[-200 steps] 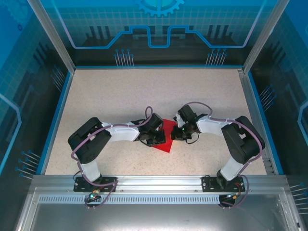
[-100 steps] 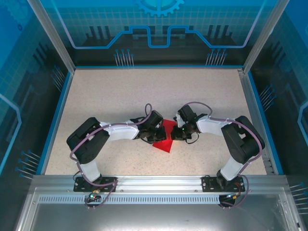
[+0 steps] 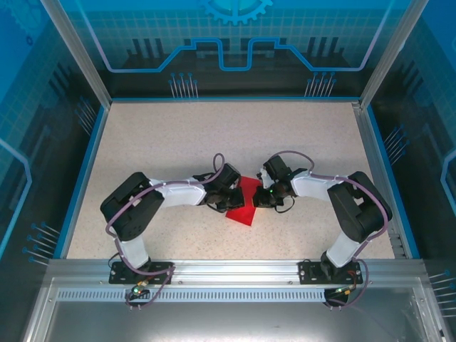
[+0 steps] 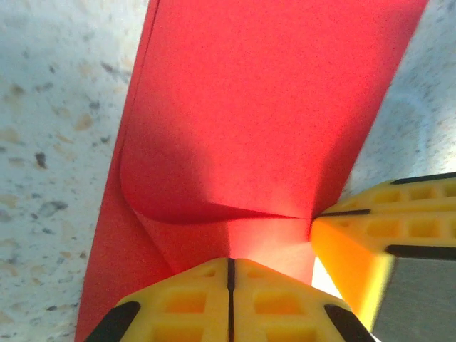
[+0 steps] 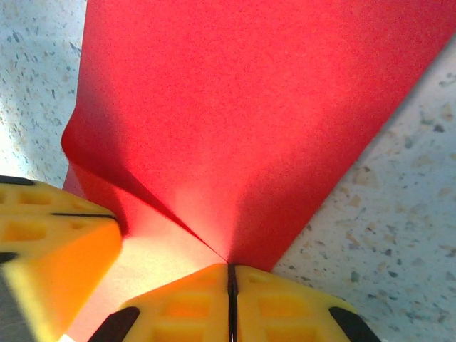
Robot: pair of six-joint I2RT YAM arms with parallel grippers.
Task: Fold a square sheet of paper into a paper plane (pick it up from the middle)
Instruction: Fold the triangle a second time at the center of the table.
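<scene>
The square sheet of paper (image 3: 244, 206) is bright red, creased and partly folded, and lies at the table's middle between both arms. My left gripper (image 3: 232, 203) meets it from the left and my right gripper (image 3: 261, 199) from the right. In the left wrist view my left gripper (image 4: 230, 262) is shut on the paper (image 4: 263, 107), with a fold running out from its tips. The right gripper's yellow fingers (image 4: 377, 235) pinch the same sheet close beside it. In the right wrist view my right gripper (image 5: 229, 268) is shut on the paper (image 5: 249, 107), and the left gripper's fingers (image 5: 53, 239) show at the lower left.
The speckled beige table (image 3: 178, 142) is ringed by a blue rim and transparent blue walls. A metal rail (image 3: 228, 271) carrying both arm bases runs along the near edge. Both arms are bent inward, elbows out towards the table's sides.
The left wrist has shifted slightly, and the red paper's lower corner has moved a little with it. The right arm has stayed put.
</scene>
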